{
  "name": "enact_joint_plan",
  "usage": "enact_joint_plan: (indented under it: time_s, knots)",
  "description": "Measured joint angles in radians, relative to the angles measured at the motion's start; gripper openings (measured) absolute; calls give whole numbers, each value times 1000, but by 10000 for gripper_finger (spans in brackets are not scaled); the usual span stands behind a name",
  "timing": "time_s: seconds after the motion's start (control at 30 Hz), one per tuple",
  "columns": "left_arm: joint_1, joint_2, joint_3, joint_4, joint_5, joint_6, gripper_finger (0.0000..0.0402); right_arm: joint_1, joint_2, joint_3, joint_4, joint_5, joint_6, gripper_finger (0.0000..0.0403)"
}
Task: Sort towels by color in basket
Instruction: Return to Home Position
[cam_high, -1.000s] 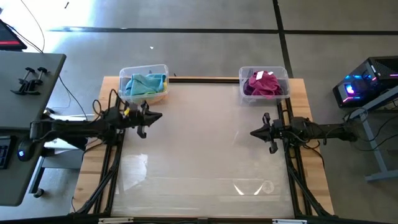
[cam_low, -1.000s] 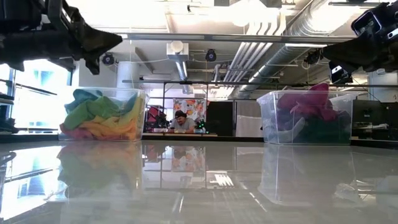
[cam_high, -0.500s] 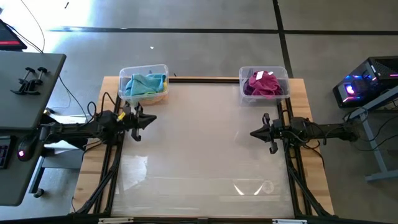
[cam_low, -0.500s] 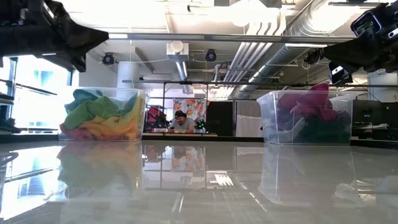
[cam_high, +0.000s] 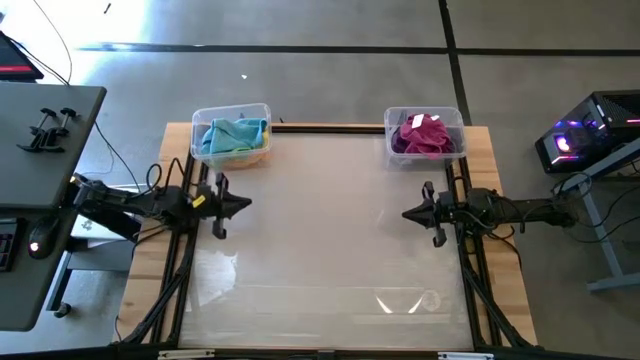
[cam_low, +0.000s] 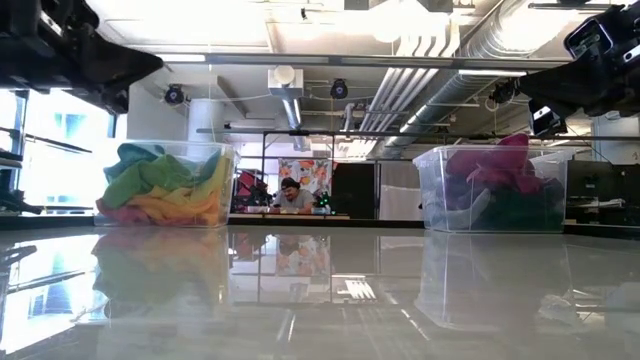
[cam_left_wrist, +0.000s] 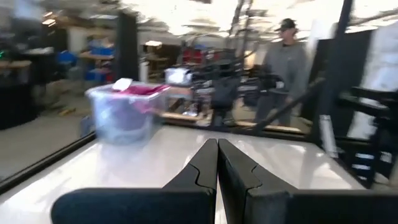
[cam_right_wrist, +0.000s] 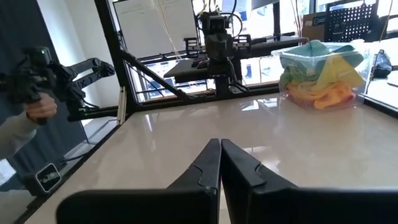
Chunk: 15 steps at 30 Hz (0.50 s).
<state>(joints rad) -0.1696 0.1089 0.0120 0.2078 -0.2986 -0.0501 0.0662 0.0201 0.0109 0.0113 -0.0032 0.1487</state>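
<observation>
L arm has pulled back from the left bin (cam_high: 230, 109) over the last sec; the left gripper (cam_high: 243, 203) now hangs above the L edge of the worktop (cam_high: 320, 240), well apart from the bin, w/ nothing in it. Its wrist view shows the fingers pressed together. The right gripper (cam_high: 408, 213) hasn't moved: same spot by the R edge, fingers also pressed together, empty.

Meaning: no towels left on the worktop and both arms are clear of the bins, so sorting looks done; the L arm seems to be just parking.

Towels: all in the two clear bins at the far corners.
- Left bin: teal towel (cam_high: 232, 135) on top, crumpled. Low view shows green (cam_low: 135, 182) under it, then yellow/orange (cam_low: 185, 207), w/ a pinkish edge at the base.
- Right bin (cam_high: 425, 111): magenta towel (cam_high: 422, 135) on top, heaped above the rim. Low view shows dark green (cam_low: 525, 210) below, plus something greyish; can't separate the rest.

All soft, loosely bunched, none hanging over a wall.
</observation>
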Motion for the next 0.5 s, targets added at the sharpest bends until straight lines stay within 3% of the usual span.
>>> enact_joint_plan:
  time_s: [0.17, 0.5]
  knots:
    - [18, 0, 0, 36, 147, 44, 0, 0, 0, 0, 0, 0, -50, 2]
    - [138, 0, 0, 30, 238, 48, 0, 0, 0, 0, 0, 0, -44, 2]
